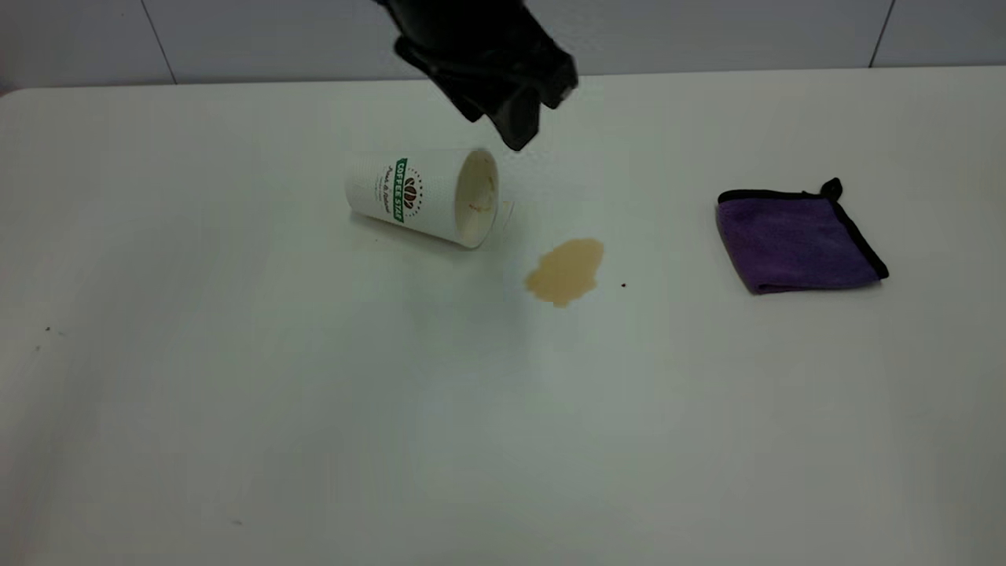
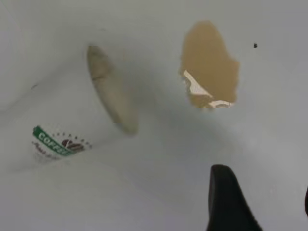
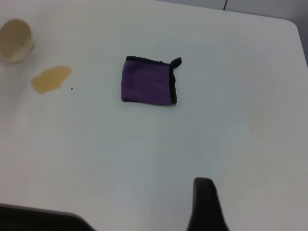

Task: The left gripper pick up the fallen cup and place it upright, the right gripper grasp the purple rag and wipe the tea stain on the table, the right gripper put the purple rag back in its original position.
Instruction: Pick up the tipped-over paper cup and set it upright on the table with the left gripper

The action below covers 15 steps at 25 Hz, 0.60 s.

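Three things lie in a row on the table [image 1: 236,409]: at the left the cup [image 1: 420,195] on its side with its tan-stained mouth turned toward the tea stain [image 1: 566,271], a light-brown puddle just beside that rim, and well apart at the right the purple rag [image 1: 794,244], folded square with its black loop at a far corner. Over the cup's mouth hangs the left gripper [image 1: 515,130], touching nothing, and its fingers are parted. One black finger [image 3: 207,204] of the right gripper shows above bare tabletop, the rag lying apart from it, and its grip is open too.
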Each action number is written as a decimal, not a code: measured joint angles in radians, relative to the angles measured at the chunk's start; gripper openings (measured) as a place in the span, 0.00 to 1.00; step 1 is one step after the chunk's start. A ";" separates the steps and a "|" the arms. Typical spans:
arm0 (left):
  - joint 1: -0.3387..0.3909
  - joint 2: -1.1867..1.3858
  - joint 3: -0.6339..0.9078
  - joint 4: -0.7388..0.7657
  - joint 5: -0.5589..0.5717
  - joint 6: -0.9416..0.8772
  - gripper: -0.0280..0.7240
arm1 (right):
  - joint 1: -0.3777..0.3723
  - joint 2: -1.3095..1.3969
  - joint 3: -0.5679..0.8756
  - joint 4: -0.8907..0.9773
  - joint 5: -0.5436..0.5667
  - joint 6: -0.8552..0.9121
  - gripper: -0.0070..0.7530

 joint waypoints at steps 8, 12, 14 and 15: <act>-0.079 0.261 -0.364 0.315 0.235 -0.288 0.61 | 0.000 0.000 0.000 0.000 0.000 0.000 0.74; -0.106 0.343 -0.391 0.522 0.240 -0.509 0.61 | 0.000 0.000 0.000 0.000 0.000 0.000 0.74; -0.111 0.373 -0.392 0.602 0.237 -0.611 0.61 | 0.000 0.000 0.000 0.000 0.000 0.000 0.74; -0.112 0.387 -0.392 0.636 0.232 -0.654 0.61 | 0.000 0.000 0.000 0.000 0.000 0.000 0.74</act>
